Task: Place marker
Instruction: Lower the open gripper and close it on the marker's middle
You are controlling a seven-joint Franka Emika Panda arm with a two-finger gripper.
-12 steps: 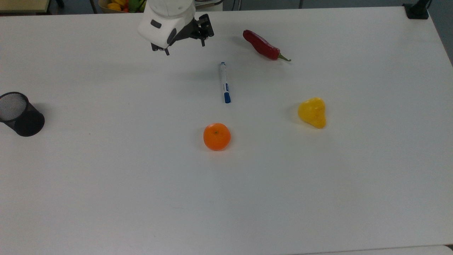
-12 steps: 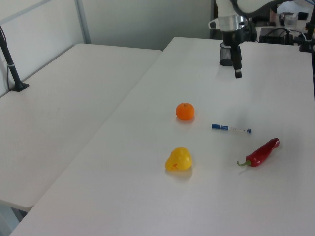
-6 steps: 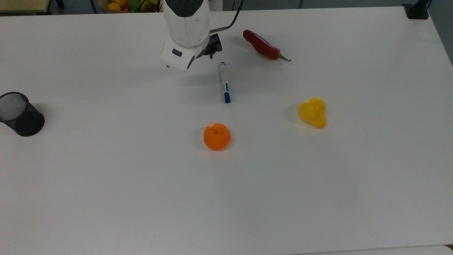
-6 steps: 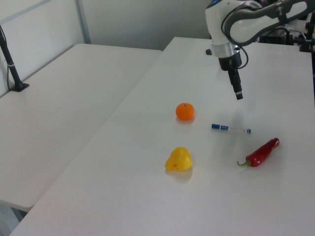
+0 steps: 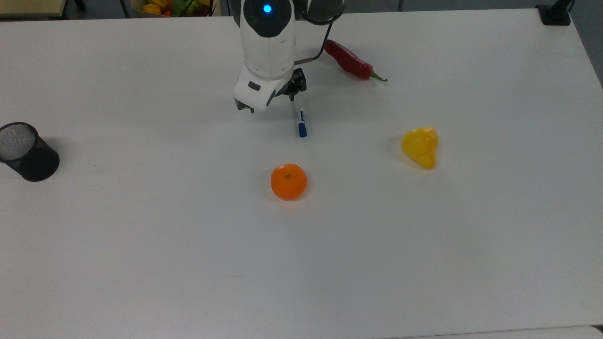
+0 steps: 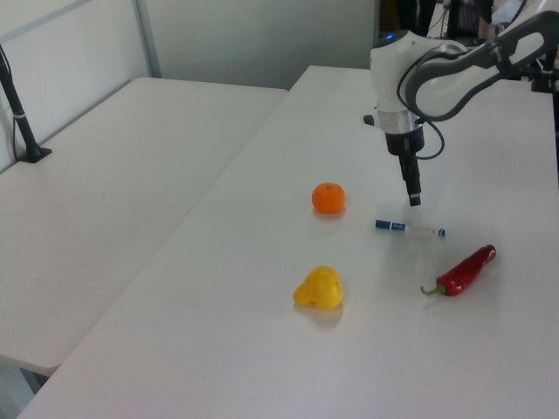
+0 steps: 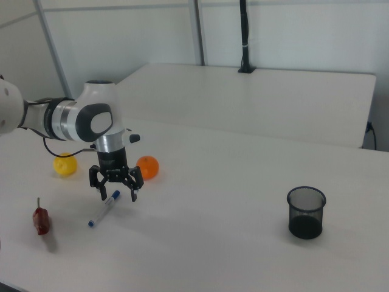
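Note:
The marker, white with a blue cap, lies flat on the white table between the red chilli and the orange. In the left view the marker lies left to right. My gripper hangs just above its white end and hides part of it in the top view. The right view shows the gripper open, pointing down, its fingers spread on either side of the marker and holding nothing. In the left view the gripper stops a little short of the marker.
An orange sits in front of the marker. A yellow pear-shaped fruit lies at the top view's right, and a red chilli beside my arm. A black mesh cup stands at the top view's far left edge.
My arm has moved a little sideways and come down above the marker. The yellow fruit has shifted slightly. The marker has not moved.

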